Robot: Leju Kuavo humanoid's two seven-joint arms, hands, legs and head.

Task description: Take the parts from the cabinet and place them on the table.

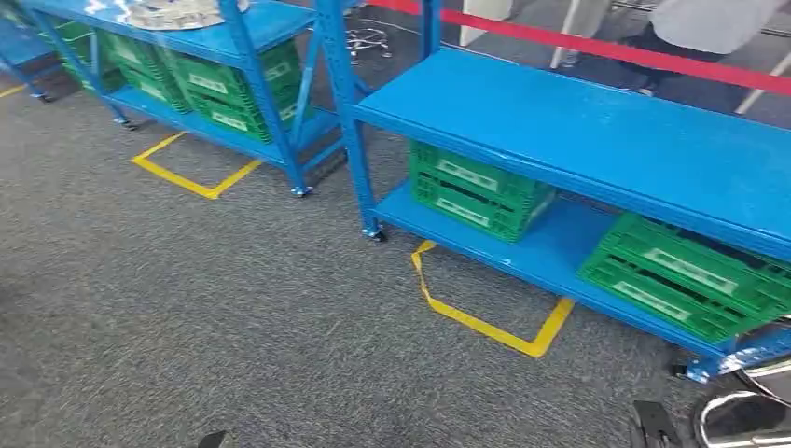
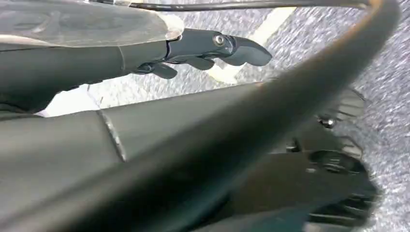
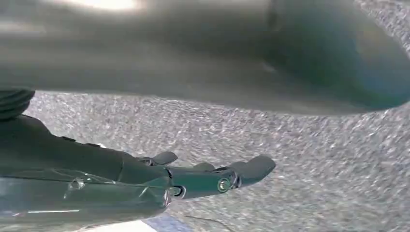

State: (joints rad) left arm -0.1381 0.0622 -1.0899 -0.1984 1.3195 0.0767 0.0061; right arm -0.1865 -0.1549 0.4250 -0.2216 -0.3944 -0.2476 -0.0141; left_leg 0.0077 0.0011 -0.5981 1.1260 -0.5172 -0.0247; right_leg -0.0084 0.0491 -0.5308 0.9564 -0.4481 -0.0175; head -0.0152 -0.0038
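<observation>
Two blue shelving racks stand ahead on grey carpet: one near me on the right (image 1: 597, 131) and one further off at the upper left (image 1: 224, 37). Green plastic crates (image 1: 478, 189) sit on their lower shelves. A pale object (image 1: 177, 11) lies on the far rack's top shelf, too cropped to identify. My left hand (image 2: 203, 48) hangs over the carpet with its dark fingers stretched out and apart, holding nothing. My right hand (image 3: 212, 176) hangs the same way, fingers extended and empty.
Yellow tape corners (image 1: 485, 322) (image 1: 191, 173) mark the carpet before each rack. A red barrier band (image 1: 653, 56) runs behind the near rack, with a person's legs (image 1: 690, 37) beyond it. Metal tubing (image 1: 746, 411) shows at the lower right.
</observation>
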